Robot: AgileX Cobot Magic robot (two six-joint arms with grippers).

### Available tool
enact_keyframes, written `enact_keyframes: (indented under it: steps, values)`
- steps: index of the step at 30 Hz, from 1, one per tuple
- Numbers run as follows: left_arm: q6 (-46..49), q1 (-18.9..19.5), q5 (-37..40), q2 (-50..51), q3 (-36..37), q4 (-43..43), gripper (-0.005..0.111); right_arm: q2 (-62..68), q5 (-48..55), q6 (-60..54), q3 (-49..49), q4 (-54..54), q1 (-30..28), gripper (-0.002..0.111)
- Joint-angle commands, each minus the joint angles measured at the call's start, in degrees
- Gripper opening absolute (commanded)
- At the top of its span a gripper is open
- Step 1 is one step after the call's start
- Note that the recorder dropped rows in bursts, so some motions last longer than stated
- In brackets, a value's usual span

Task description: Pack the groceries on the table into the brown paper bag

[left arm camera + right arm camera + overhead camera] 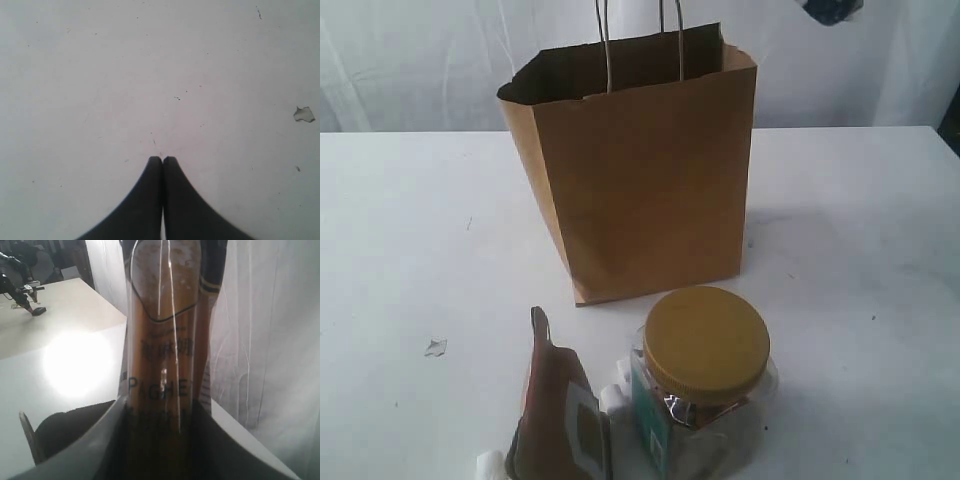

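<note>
**Three Viewpoints: One Low and Frontal, Two on the Wrists**

The exterior view sits low at the near side of the tabletop (400,220). It faces across at the brown paper bag (650,190), with the jar (705,370) and pouch (560,420) so close that the frame cuts them off.

The left wrist view looks down at a slant past the closed left gripper (162,159), near the surface. It sees a pale scrap (304,114), and the same scrap (436,347) shows in the exterior view.

The right wrist view is high up and faces along the right gripper (159,410). The spaghetti packet (162,315) fills its middle, very near. Behind it is the white curtain (260,340), which also backs the exterior view.
</note>
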Motion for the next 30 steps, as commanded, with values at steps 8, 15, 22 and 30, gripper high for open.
enact_keyframes:
  steps: [8, 15, 22, 30]
  values:
    - [-0.09, -0.08, -0.02, -0.17, 0.15, -0.03, 0.000, -2.77, -0.52, 0.70, -0.63, 4.22, 4.85, 0.000]
    - [-0.09, -0.08, -0.02, -0.17, 0.15, -0.03, 0.000, -5.94, -0.52, 3.94, -0.63, 0.99, 4.85, 0.000]
    - [-0.09, -0.08, -0.02, -0.17, 0.15, -0.03, 0.000, -9.72, -0.52, 9.34, 1.16, -5.07, 7.12, 0.000]
    - [-0.09, -0.08, -0.02, -0.17, 0.15, -0.03, 0.000, -9.35, -0.52, -2.41, 2.72, -4.48, 14.17, 0.000]
